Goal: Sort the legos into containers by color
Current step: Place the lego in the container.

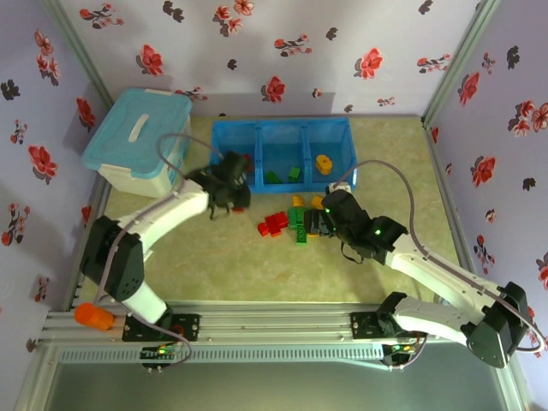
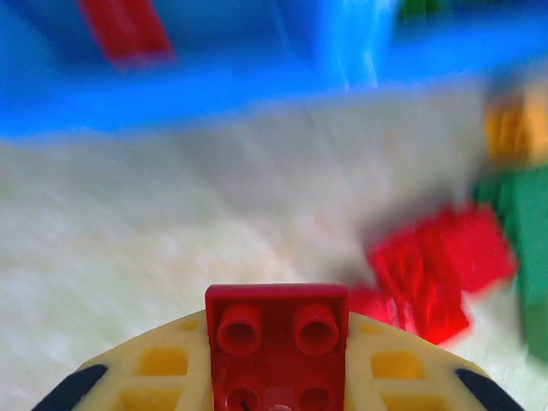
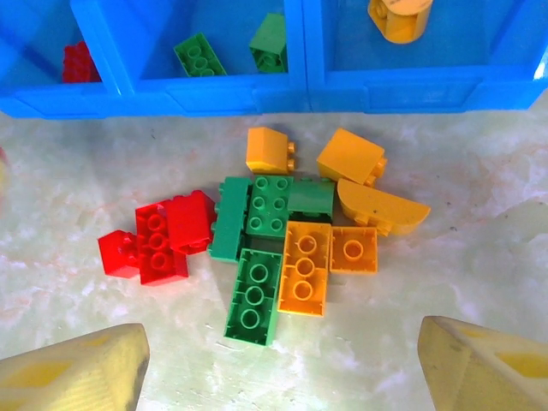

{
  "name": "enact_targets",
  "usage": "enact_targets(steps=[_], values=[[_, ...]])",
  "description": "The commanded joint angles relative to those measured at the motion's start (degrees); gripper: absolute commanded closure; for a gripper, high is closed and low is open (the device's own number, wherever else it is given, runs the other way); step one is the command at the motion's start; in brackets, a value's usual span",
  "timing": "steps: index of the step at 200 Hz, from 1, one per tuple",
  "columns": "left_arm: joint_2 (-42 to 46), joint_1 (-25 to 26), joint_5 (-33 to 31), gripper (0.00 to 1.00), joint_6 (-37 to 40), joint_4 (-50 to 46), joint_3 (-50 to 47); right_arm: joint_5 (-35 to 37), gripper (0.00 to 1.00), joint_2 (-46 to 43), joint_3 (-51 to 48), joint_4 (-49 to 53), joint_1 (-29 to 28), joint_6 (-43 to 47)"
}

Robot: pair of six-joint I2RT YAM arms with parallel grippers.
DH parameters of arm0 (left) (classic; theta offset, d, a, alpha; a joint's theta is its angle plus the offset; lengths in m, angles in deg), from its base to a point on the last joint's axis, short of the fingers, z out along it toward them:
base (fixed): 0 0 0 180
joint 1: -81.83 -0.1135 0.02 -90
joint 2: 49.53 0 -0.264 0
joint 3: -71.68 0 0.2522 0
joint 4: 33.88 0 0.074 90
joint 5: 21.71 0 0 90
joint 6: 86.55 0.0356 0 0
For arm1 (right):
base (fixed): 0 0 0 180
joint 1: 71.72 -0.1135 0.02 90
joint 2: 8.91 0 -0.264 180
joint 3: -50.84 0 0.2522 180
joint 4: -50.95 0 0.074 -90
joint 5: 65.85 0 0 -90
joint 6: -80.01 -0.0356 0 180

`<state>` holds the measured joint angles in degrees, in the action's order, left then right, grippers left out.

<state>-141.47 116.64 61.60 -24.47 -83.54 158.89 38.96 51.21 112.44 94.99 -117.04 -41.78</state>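
Legos (image 3: 274,240) not yet sorted lie in one tight cluster on the table (image 3: 479,257), just in front of the tray (image 3: 214,96). Reds sit on the cluster's left, greens in the middle and orange-yellows on the right.

Findings, from the left:
- Your left gripper (image 1: 229,193) is pressed together on a red brick (image 2: 276,342), studs toward the wrist camera, close to the front of the tray's left compartment. That wrist view is blurred.
- The left compartment holds one red (image 3: 77,62), the middle one two greens (image 3: 199,53), and the right one a single orange-yellow piece (image 3: 398,17).
- Your right gripper (image 3: 282,366) hangs over the cluster, jaws spread wide with nothing between them.

Assessment: the step in hand is delivery of the red brick by the left arm. Sorting looks to be at an early stage, with most bricks on the table.

Next move: carry the brick over the front wall, centre it above the left compartment, then let go low so it cannot bounce in with the greens. For the right arm, an orange-yellow at the cluster's right edge offers the freest access. The bricks touch, so you may drag a neighbour along.
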Motion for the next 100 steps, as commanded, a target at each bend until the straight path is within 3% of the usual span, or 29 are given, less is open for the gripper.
enact_targets(steps=[1, 47, 75, 100], values=[[-4.73, -6.21, -0.14, 0.82, 5.85, -0.64, 9.41, -0.04, 0.18, 0.26, 0.1, 0.03, 0.06, -1.08], [-26.52, -11.11, 0.72, 0.83, 8.83, -7.67, 33.14, 0.81, 0.17, -4.44, -0.92, 3.69, 0.02, -1.45], [-30.27, -11.2, 0.55, 0.81, 8.67, -8.82, 37.57, 3.31, 0.16, -8.01, -2.1, 7.75, 0.15, -0.57], [-29.93, -11.25, 0.65, 0.63, 8.42, -8.88, 38.23, 3.21, 0.15, -8.02, -2.57, 8.92, 0.92, 0.04]])
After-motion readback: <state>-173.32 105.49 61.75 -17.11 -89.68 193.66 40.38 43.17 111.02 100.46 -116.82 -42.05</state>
